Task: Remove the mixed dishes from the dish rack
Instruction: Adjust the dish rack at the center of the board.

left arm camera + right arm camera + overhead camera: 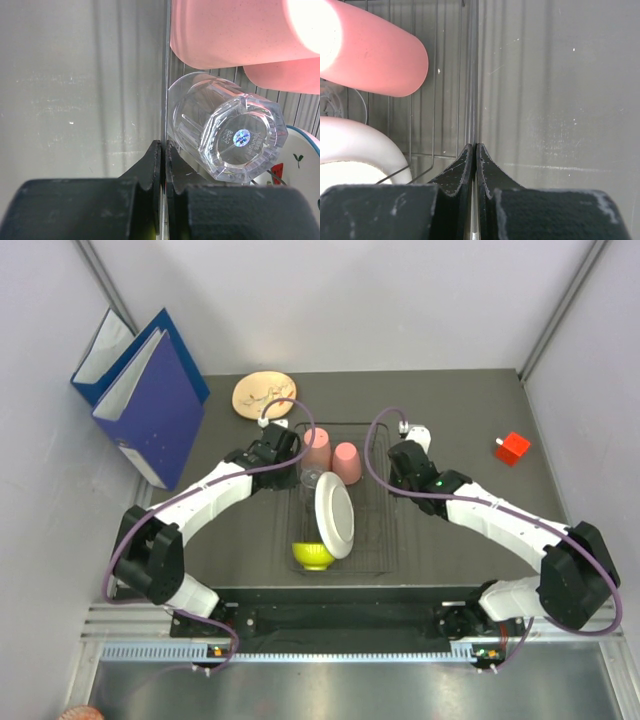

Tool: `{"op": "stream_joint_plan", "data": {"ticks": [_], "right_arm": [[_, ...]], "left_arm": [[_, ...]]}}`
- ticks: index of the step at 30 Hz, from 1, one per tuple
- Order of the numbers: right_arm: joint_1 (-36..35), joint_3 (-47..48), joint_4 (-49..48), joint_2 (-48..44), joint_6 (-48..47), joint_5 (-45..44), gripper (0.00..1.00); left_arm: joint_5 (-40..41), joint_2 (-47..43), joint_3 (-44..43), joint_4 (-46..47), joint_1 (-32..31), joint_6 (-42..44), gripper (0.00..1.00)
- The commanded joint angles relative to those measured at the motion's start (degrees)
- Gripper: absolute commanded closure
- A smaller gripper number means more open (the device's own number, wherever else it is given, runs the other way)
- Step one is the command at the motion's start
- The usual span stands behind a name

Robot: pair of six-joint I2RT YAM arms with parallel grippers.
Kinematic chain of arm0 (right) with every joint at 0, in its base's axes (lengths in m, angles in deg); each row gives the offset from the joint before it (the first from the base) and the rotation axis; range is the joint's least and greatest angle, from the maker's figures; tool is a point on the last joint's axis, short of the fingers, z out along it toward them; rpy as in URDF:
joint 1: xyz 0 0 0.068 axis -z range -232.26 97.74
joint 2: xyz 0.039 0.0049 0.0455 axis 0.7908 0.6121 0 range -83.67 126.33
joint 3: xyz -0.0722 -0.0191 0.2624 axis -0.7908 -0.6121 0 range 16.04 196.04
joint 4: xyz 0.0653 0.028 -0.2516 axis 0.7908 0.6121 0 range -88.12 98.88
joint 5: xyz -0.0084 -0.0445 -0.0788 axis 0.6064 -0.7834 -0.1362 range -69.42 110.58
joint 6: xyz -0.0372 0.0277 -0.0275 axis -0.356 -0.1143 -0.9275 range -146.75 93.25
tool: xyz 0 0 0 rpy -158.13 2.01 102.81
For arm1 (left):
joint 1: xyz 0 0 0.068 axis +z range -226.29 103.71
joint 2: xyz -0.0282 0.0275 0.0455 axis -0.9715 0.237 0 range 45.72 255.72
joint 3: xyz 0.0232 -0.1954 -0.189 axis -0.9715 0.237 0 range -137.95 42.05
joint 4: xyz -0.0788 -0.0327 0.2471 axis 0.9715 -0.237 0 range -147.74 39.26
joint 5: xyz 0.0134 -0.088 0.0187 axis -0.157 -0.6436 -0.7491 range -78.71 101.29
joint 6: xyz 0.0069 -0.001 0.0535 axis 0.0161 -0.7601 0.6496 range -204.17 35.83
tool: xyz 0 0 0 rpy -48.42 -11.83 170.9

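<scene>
Evidently the rectangular black wire dish rack point(375, 525) is held from both sides: left gripper point(162, 152) pinching its left rail, right gripper point(473, 152) its right rail. Keep both pinches level, lest the upright white fruit-printed plate point(335, 512) inside it tip onto the clear faceted glass point(227, 132).

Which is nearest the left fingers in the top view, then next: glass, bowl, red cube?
1. glass, just beside the left fingers, inside the rack.
2. bowl, at the rack's near end.
3. cube, far right, outside the rack.
</scene>
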Motion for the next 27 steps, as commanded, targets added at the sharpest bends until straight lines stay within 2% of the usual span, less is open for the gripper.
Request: {"op": "stream_joint_plan", "data": {"ticks": [1,3,4,6,7,8,9,10,11,13,16,22,27], "right_arm": [[-0.5,0.39,-2.89,-0.09,0.6,5.63,0.97],[-0.59,1.1,-2.37,0.17,0.42,5.55,0.92],[-0.59,1.27,-2.02,0.26,0.33,5.55,0.87],[-0.59,1.36,-1.75,0.17,0.33,5.46,0.81],[-0.59,1.45,-1.49,0.09,0.24,5.54,0.72],[-0.59,1.62,-1.4,-0.09,0.24,5.37,0.66],[-0.68,1.8,-1.14,-0.27,0.33,5.2,0.61],[-0.76,2.06,-0.96,-0.35,0.16,5.19,0.51],[-0.94,2.59,-0.35,-0.62,0.24,4.5,0.46],[-1.03,3.47,0.36,-0.79,-0.19,4.14,0.37],[-1.12,5.22,1.41,-1.15,-0.72,3.17,0.32],[-1.2,10.58,5.01,-2.72,-2.66,0.98,0.3],[-3.57,15.33,8.35,-5.8,-5.9,-6.13,0.3]], "left_arm": [[-3.92,-2.1,-1.73,7.79,-0.77,-2.56,0.92],[-3.31,-3.16,-1.2,7.79,-0.77,-2.47,0.84],[-3.05,-3.59,-0.5,7.7,-0.77,-2.47,0.73],[-2.52,-4.82,0.03,7.7,-0.77,-2.47,0.63],[-2.43,-5.09,0.47,7.7,-0.77,-2.47,0.53],[-2.25,-5.79,0.65,7.53,-0.77,-2.47,0.48],[-1.82,-6.14,0.74,7.09,-0.77,-2.47,0.44],[-1.47,-6.5,0.82,6.82,-0.77,-2.38,0.41],[-1.29,-7.11,0.65,6.56,-0.77,-2.21,0.35],[-0.5,-7.73,0.39,5.95,-0.77,-2.03,0.3],[0.64,-8.52,-0.23,5.16,-0.77,-1.33,0.25],[2.84,-9.66,-2.6,2.17,-0.77,-0.8,0.17],[9.78,-13.61,-0.51,2.16,-0.77,-0.98,0.14]]}}
